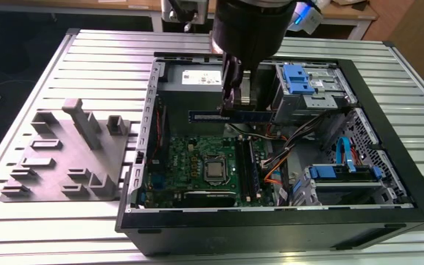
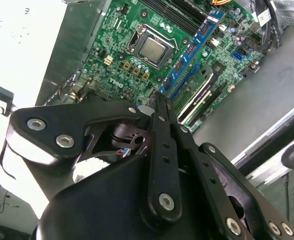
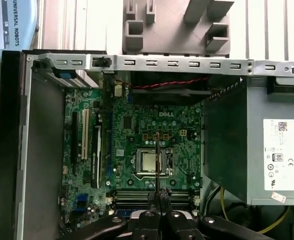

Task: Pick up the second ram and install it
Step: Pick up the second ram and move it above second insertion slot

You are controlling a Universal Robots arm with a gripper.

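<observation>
At the gripper (image 1: 231, 110): the fingers (image 2: 160, 131) are pinched narrow onto the top edge of the second ram, taking it about mid-length. That looks chosen to keep the strip from tipping.
Second ram (image 1: 253, 116): it hangs in the air over the open case, clear of the board below, with its long edge level. In the exterior view it runs from nine o'clock to three o'clock. In the second wrist view the blue strip (image 2: 192, 49) reaches out past the fingertips.
Slot rails (image 1: 246, 168): the long black rails lie at about six o'clock below the held strip in the exterior view and run twelve to six. The ram therefore appears to sit crosswise to them, not yet lined up. One rail is already filled.
Motherboard (image 1: 190, 160): the green board lies flat on the case floor, processor socket (image 1: 213, 170) just beside the rails, so access is from above.
Computer case (image 1: 271, 226): it lies on its side with the panel off, interior facing the arm.
Grey fixture (image 1: 64, 160): a slotted holder stands at nine o'clock of the case, well apart from the ram, on the slatted table (image 1: 35, 221).
</observation>
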